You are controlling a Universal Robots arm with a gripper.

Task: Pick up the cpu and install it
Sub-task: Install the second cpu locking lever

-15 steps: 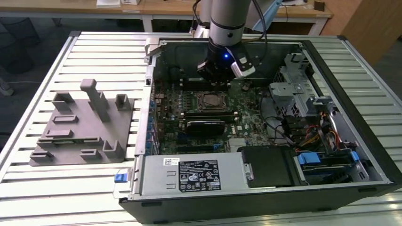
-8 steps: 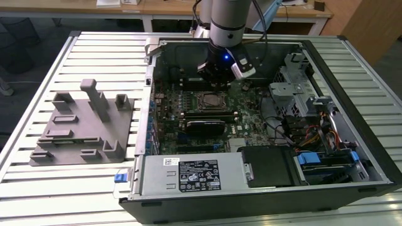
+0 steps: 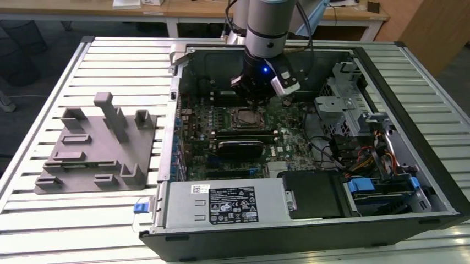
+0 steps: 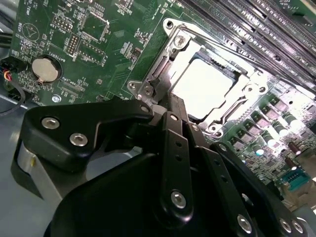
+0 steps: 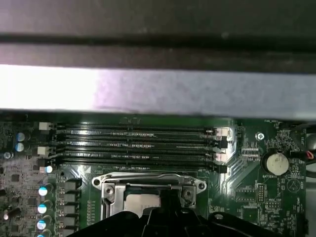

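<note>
CPU (image 4: 207,89): small flat square chip with a pale silver-grey metal top that glares bright white in the second wrist view. It lies flat and level inside the socket frame (image 4: 163,74) on the motherboard, edges square with the frame's opening, metal rim all round it. In the first wrist view, a pale corner (image 5: 139,201) shows within the same frame.

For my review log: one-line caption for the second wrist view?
Gripper poised at the socket frame where the cpu sits.
</note>
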